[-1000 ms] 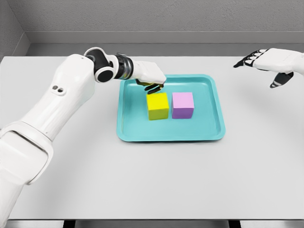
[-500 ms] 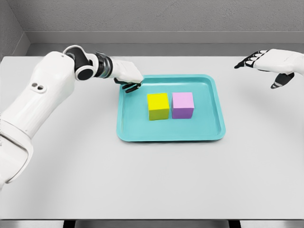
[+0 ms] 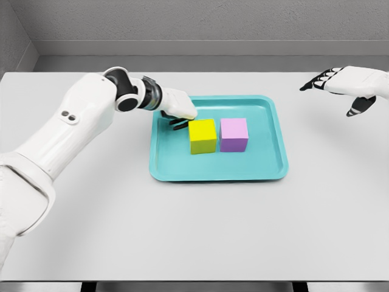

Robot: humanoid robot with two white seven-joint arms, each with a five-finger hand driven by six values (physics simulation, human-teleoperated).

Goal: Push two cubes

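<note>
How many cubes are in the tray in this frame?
2. The yellow cube sits left of centre in the teal tray; the purple cube is right beside it. Nothing appears hidden.

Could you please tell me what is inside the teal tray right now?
Inside the teal tray sit a yellow cube and a purple cube, side by side. The left hand reaches in beside the yellow cube, hiding some tray floor.

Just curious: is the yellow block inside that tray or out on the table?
Inside. The yellow block sits upright on the teal tray floor, within its rim, beside the purple block.
</note>
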